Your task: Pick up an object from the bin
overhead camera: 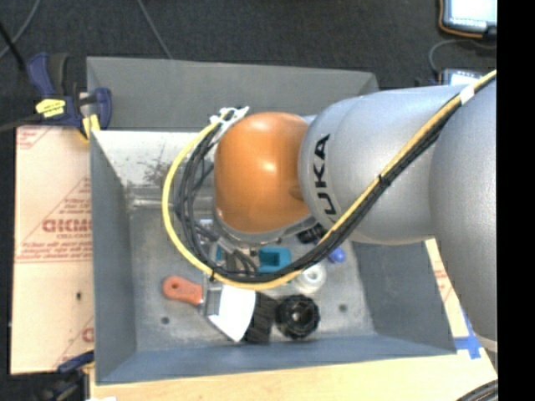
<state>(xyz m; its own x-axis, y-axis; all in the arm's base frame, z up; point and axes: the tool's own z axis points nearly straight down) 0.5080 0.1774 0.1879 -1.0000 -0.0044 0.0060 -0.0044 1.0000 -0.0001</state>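
Under orange wrist cover [255,178], mid-frame, hand [236,261] hovering low over bin [117,249] floor; grip state: cannot tell. Blue block [272,259] lying just right of hand, white wedge [232,314] just below, red-orange tab [182,289] sitting lower left, long axis running left-right.

Bare bin floor [149,241] left of small heap [280,314]

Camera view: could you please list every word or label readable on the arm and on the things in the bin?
"UKA": black letters on the grey arm, beside its orange cover; any letter before them is hidden.
No readable text on the orange-red piece, white piece, blue piece or black round part.
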